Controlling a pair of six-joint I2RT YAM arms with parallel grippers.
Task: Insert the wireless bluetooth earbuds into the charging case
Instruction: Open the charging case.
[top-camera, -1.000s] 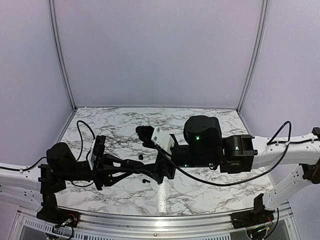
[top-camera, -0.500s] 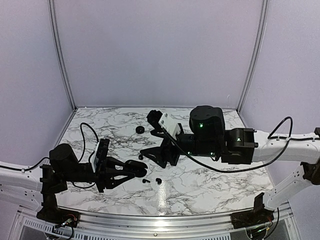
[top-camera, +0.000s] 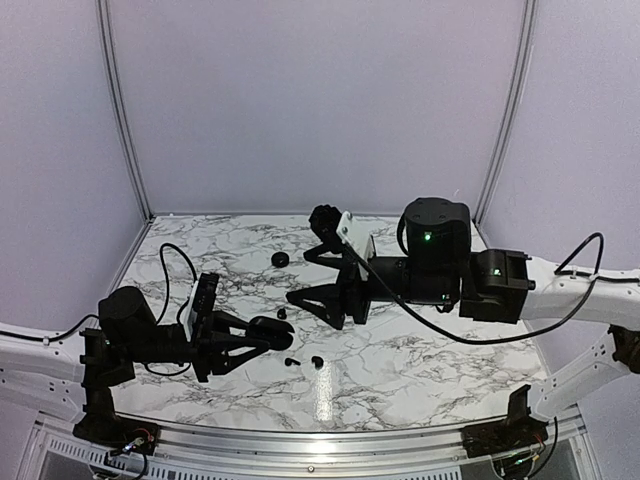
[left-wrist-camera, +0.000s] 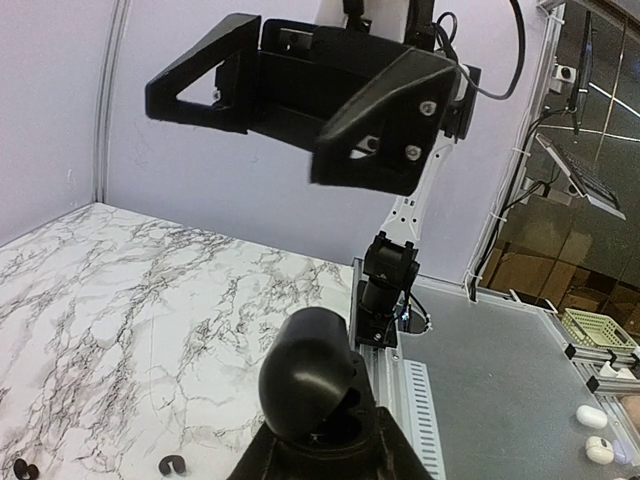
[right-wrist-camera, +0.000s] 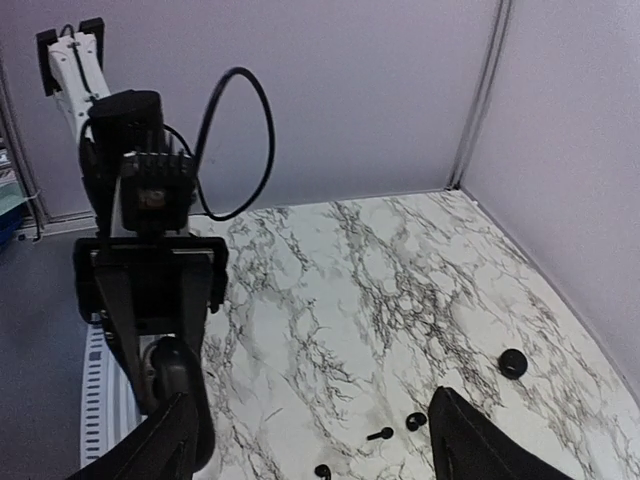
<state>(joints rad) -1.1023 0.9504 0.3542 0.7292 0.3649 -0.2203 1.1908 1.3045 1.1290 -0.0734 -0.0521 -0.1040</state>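
At the right gripper (right-wrist-camera: 312, 400): spread wide, empty, hanging well above the marble table (top-camera: 420, 370). Ahead of and below it, framed between its fingers in the wrist view, two earbuds (top-camera: 292, 361) side by side on the marble, toward the near edge. A third earbud (top-camera: 281, 313) farther back, just beside the left gripper (top-camera: 262, 333). That one clamped on a black oval pebble, judged to be the charging case (left-wrist-camera: 308, 380) (open or lidded, impossible to say). Beyond, a round disc (top-camera: 280, 260), well apart from the rest. Long axis of the buds too small to read. Likely calls for a descent of the free right claw, the only empty one, toward the near pair.
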